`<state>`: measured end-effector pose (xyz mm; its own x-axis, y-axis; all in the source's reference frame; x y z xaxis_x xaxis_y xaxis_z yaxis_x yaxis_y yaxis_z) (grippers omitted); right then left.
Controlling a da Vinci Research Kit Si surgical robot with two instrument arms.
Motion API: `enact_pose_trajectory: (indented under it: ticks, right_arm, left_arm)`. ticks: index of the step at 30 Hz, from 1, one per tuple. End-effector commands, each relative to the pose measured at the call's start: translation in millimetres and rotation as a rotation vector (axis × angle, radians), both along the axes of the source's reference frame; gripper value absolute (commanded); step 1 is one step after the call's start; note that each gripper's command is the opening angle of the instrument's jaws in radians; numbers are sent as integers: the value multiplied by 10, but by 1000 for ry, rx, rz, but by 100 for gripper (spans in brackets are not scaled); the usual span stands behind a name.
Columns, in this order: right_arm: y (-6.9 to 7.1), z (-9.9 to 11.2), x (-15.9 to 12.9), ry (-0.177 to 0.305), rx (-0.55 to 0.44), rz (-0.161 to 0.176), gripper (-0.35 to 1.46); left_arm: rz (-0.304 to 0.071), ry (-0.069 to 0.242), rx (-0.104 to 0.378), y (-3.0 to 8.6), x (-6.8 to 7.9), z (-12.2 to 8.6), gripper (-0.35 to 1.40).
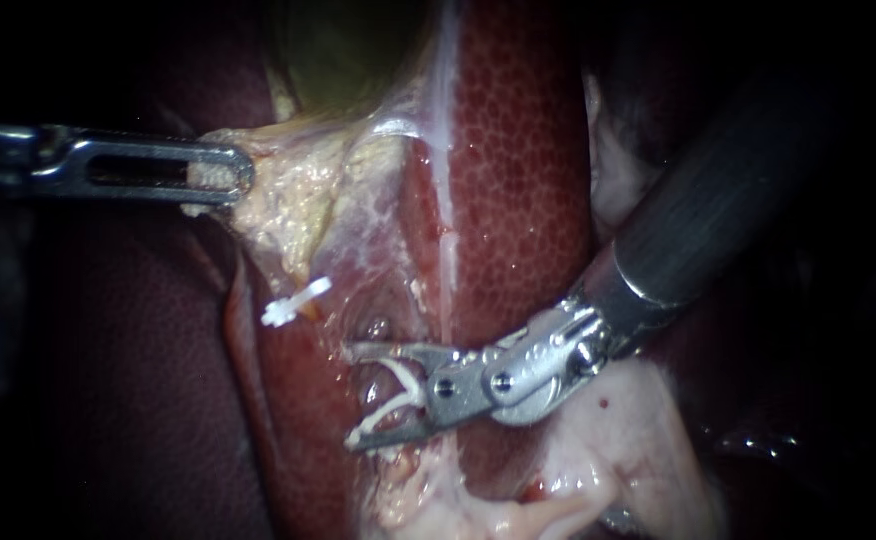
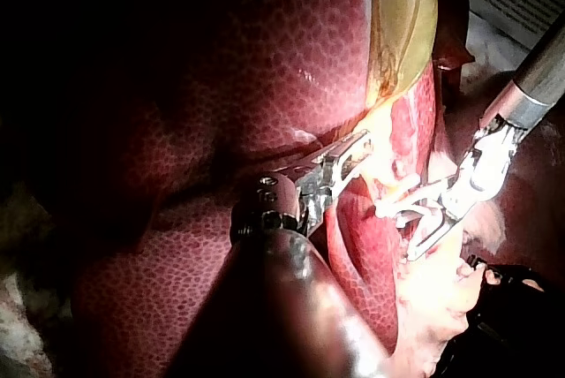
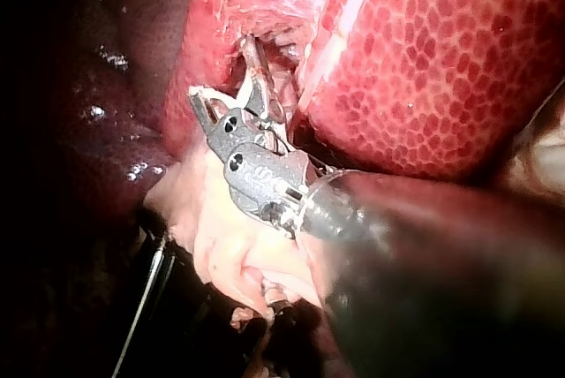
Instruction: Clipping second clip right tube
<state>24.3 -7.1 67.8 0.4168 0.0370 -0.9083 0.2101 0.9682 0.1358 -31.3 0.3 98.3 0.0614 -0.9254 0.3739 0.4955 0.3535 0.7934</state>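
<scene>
Progress: clip not yet closed. My right instrument (image 1: 353, 395) has its end effector spread wide, both jaws bearing an open white clip (image 1: 406, 392) set about what I take to be the right tube (image 1: 374, 340), beside the liver (image 1: 518, 180); closing and release are left, by my judgement. Left instrument (image 1: 228, 175): end effector clamped on pale fatty tissue (image 1: 288, 200). Right tube: thin, wet, pinkish strand, poorly set off from surrounding tissue; one closed clip (image 1: 296, 302) sits on a neighbouring strand.

Two instruments (image 1: 228, 174) (image 1: 351, 395), seemingly two clips (image 1: 296, 301) (image 1: 416, 388).
</scene>
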Motion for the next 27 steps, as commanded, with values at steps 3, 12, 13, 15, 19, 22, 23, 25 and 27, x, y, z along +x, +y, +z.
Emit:
enact_pose_trajectory:
  ticks: [3,12,13,15,19,22,23,25,27]
  right_arm:
    - [0,0,0,0,0,0,60]
    - [-1,-2,-1,1,0,-1,60]
    - [-1,-3,-2,1,0,-1,60]
    - [-1,-4,-3,0,6,1,60]
    - [0,-7,-8,0,13,1,60]
    - [1,-12,-14,-1,26,5,60]
    - [2,-13,-16,-2,33,7,60]
    - [4,-16,-21,-3,45,10,60]
    - [6,-20,-26,-1,53,13,60]
  left_arm:
    - [0,0,0,0,0,0,-35]
    - [0,0,0,0,0,0,-35]
    - [0,0,0,0,0,0,-35]
    - [0,0,0,0,0,0,-35]
    - [0,0,0,0,0,0,-35]
    - [0,0,0,0,0,0,-35]
    - [0,0,0,0,0,0,-35]
    - [0,0,0,0,0,0,-35]
    - [0,0,0,0,1,0,-35]
